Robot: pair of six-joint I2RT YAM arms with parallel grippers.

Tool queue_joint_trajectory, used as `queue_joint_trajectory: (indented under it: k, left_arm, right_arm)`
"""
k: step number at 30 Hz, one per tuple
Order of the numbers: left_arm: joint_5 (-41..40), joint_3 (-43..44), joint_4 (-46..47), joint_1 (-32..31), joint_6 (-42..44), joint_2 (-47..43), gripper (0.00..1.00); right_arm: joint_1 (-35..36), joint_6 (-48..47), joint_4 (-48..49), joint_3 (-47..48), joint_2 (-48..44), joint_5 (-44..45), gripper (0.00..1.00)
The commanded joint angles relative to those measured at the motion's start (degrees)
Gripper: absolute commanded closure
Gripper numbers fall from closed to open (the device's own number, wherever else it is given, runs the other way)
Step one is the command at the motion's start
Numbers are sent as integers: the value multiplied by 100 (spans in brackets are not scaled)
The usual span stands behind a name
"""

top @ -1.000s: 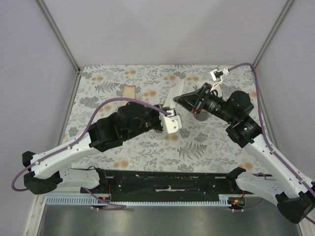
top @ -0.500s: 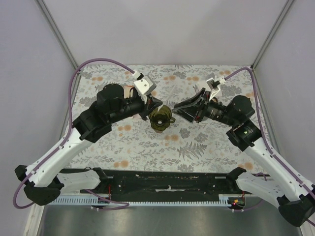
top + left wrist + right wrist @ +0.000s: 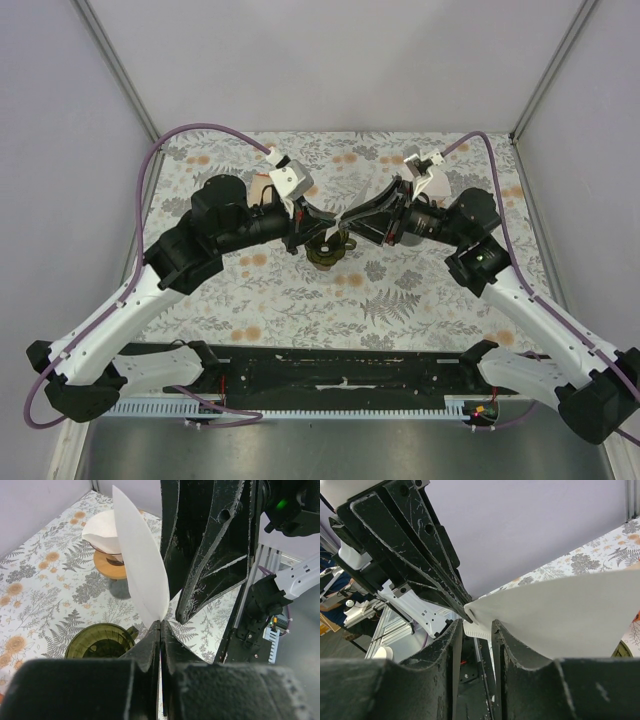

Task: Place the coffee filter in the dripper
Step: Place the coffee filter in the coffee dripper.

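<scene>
**Filter pinched in the left tool, held above the dripper**

The left tool [image 3: 160,626] has its two fingers pressed together on the pointed lower tip of the white paper coffee filter [image 3: 142,575]. The filter rises from that pinch as a flattened, curved fan.

The right tool [image 3: 476,626] meets it nose to nose. Its fingers stand apart with a clear gap between them. The filter's pinched tip sits at the mouth of that gap, and the sheet spreads away over one finger. Whether that finger touches the paper cannot be told.

Seen from above, both tools come together over the middle of the desk [image 3: 400,300], which is covered in a pale floral pattern.

Just below the two tips, the olive-green translucent dripper [image 3: 100,641] stands upright on the desk, its small handle turned toward the right tool. The filter hangs in the air above it, apart from its rim.

Farther out, toward the back right of the desk, a second white filter [image 3: 102,527] sits in a cone on a round wooden base [image 3: 111,569].
</scene>
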Motion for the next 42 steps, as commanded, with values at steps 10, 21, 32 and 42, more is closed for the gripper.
queue_joint_trajectory:
  k: [10,21,32,42]
  left_arm:
    - [373,59,311,28,-184,14,98]
    - [233,50,223,28,-96,-48,98]
    - [311,85,206,28,-43,14,97]
    - [-171,-11,83,28,254,-4,98]
  right_arm:
    - [71,197,682,262,158,-280,78]
    - [89,-145,137,139,-9,62,100]
    - [80,-374,-48,139,-27,186,100]
    - [80,-392,189,7,34,63,100]
